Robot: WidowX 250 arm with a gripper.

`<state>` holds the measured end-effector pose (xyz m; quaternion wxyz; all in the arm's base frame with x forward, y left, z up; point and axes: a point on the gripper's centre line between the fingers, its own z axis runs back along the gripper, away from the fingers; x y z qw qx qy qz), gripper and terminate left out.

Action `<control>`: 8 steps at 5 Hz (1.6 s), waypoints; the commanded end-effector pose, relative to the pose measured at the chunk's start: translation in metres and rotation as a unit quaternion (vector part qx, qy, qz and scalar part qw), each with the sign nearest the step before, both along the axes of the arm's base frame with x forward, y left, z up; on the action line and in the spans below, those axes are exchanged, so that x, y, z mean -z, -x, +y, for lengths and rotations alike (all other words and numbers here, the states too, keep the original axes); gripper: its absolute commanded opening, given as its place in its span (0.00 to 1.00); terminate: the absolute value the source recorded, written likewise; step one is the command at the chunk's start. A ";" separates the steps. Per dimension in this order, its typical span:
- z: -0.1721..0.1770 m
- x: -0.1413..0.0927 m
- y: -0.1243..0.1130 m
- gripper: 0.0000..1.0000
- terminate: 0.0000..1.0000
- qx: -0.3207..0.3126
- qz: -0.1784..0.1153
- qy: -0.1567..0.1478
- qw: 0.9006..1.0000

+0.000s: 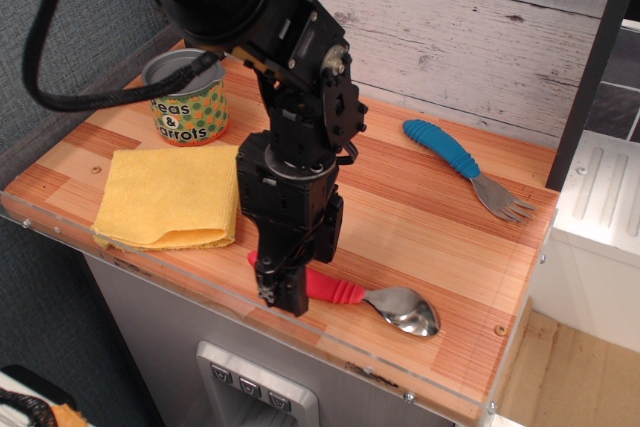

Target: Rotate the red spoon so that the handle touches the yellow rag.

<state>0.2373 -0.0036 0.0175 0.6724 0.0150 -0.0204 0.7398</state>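
The red spoon lies near the table's front edge, its shiny metal bowl [405, 309] pointing right and its ribbed red handle [330, 291] pointing left. My gripper [281, 290] stands upright over the left part of the handle, its fingers open and hiding that part. A bit of the handle's end shows just left of the fingers. The yellow rag [170, 195] lies folded at the front left. A small gap of bare wood separates the rag's right edge from the handle's end.
A peas and carrots tin [186, 99] stands behind the rag. A blue-handled fork [463, 166] lies at the back right. The wooden table [420, 227] has a clear plastic lip along its front edge, close to the spoon.
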 end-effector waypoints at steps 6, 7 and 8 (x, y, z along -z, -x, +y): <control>-0.025 -0.101 -0.045 1.00 0.00 0.416 0.014 -0.048 0.908; -0.040 -0.105 -0.044 1.00 0.00 0.520 0.015 -0.058 0.852; -0.053 -0.110 -0.039 1.00 0.00 0.547 0.016 -0.065 0.834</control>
